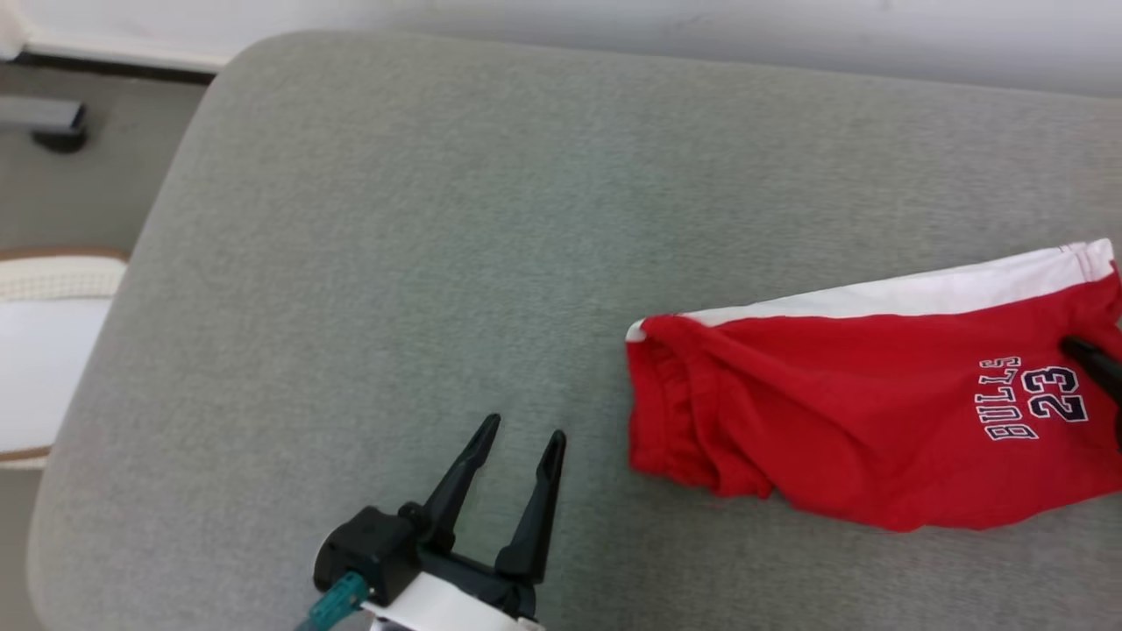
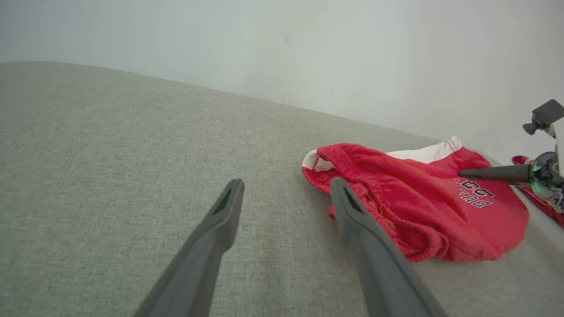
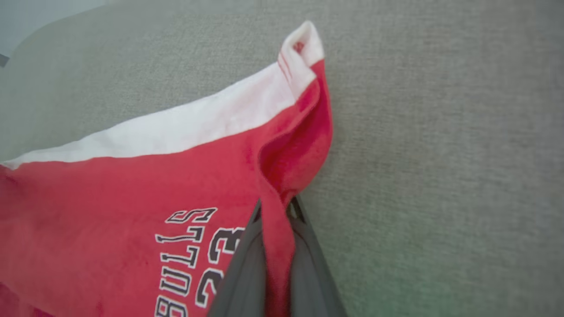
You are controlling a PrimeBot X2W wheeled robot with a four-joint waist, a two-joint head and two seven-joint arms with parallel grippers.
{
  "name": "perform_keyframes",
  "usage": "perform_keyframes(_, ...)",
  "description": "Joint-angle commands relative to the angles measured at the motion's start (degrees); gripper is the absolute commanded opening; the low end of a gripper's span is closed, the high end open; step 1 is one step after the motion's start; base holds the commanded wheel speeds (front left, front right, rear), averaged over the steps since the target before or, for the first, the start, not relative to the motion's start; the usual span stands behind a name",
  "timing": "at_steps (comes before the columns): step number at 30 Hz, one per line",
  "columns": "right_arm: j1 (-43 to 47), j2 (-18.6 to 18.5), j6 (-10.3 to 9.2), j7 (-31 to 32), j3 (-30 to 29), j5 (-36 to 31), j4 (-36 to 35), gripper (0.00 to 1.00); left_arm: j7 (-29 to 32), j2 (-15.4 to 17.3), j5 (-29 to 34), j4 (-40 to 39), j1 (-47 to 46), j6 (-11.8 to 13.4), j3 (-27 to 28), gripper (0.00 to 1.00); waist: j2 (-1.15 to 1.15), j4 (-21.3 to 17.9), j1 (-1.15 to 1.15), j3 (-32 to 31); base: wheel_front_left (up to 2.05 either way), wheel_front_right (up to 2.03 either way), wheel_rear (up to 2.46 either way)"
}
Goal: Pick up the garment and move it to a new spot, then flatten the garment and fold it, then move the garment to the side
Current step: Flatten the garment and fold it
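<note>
One fold of shorts (image 3: 132, 198) pinched by right gripper (image 3: 275, 209)

The right wrist view shows its fingers pressed on a raised red fold beside the "BULLS 23" print. The head view cuts this gripper off at the right edge. The shorts lie on the right of a grey cushion (image 1: 394, 219). The left gripper (image 1: 524, 429) stands spread just left of the waistband, not touching it.

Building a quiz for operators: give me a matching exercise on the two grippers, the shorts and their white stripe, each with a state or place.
1 left gripper
2 right gripper
3 red Bulls shorts
4 white stripe

A shut on red cloth
B along the shorts' far edge
C open, clear of the shorts
D on the grey cushion

Pairs: 1-C, 2-A, 3-D, 4-B
</note>
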Motion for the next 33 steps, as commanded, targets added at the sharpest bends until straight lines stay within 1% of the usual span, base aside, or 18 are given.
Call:
perform_keyframes(1, 0.87, -0.29, -0.18, -0.67, -1.02, 0.76, 0.43, 0.0, 0.0, 0.25, 0.94, 0.16, 0.83, -0.14, 0.71, 1.0, 0.0, -2.4, 0.0, -1.98, 0.0, 0.0, 0.0)
perform_keyframes(5, 3.04, -0.94, -0.18, -2.58, -4.5, 1.34, 1.82, 0.0, 0.0, 0.21, 1.22, 0.15, 2.14, -0.49, 2.0, 1.0, 0.0, -3.97, 0.0, -3.07, 0.0, 0.0, 0.0)
perform_keyframes(10, 4.46, -1.1, -0.16, -4.94, -9.15, 0.13, 3.76, 0.0, 0.0, 0.2, 1.19, 0.16, 2.96, -0.73, 2.39, 1.0, 0.0, -4.57, 0.0, -3.71, 0.0, 0.0, 0.0)
perform_keyframes(13, 3.93, -0.26, -0.16, -4.89, -11.27, -0.31, 3.75, 0.0, 0.0, 0.2, 0.97, 0.33, 3.46, -0.81, 2.2, 1.0, 0.0, -4.56, 0.0, -3.96, 0.0, 0.0, 0.0)
perform_keyframes(17, 2.62, 1.69, -0.16, -2.89, -12.24, -1.17, 1.97, 0.0, 0.0, 0.2, -0.01, 0.89, 3.81, -0.53, 1.55, 1.0, 0.0, -4.26, 0.0, -4.73, 0.0, 0.0, 0.0)
perform_keyframes(20, 2.48, 4.07, -0.16, -0.8, -12.19, -1.06, -0.3, 0.0, 0.0, 0.19, -0.9, 1.49, 4.09, -0.31, 0.97, 1.0, 0.0, -3.67, 0.0, -5.87, 0.0, 0.0, 0.0)
perform_keyframes(23, 2.08, 6.46, -0.16, 1.02, -12.11, -3.35, -2.06, 0.0, 0.0, 0.19, -1.79, 2.0, 4.39, -0.04, 0.64, 1.0, 0.0, -2.96, 0.0, -6.97, 0.0, 0.0, 0.0)
perform_keyframes(27, 1.8, 11.26, -0.15, 4.44, -10.37, -7.32, -4.27, 0.0, 0.0, 0.2, -2.88, 2.27, 4.82, 0.41, 0.5, 1.0, 0.0, -1.91, 0.0, -8.15, 0.0, 0.0, 0.0)
perform_keyframes(31, 1.65, 17.55, -0.15, 5.9, -9.1, -12.09, -4.77, 0.0, 0.0, 0.19, -3.42, 2.21, 5.3, 0.77, 0.26, 1.0, 0.0, -1.09, 0.0, -8.91, 0.0, 0.0, 0.0)
perform_keyframes(32, 1.65, 17.55, -0.15, 5.9, -9.1, -12.09, -4.77, 0.0, 0.0, 0.19, -3.42, 2.21, 5.3, 0.77, 0.26, 1.0, 0.0, -1.09, 0.0, -8.91, 0.0, 0.0, 0.0)
perform_keyframes(33, 1.59, 18.89, -0.15, 6.02, -8.87, -13.46, -4.5, 0.0, 0.0, 0.19, -3.43, 2.3, 5.55, 0.78, 0.14, 1.0, 0.0, -0.89, 0.0, -9.03, 0.0, 0.0, 0.0)
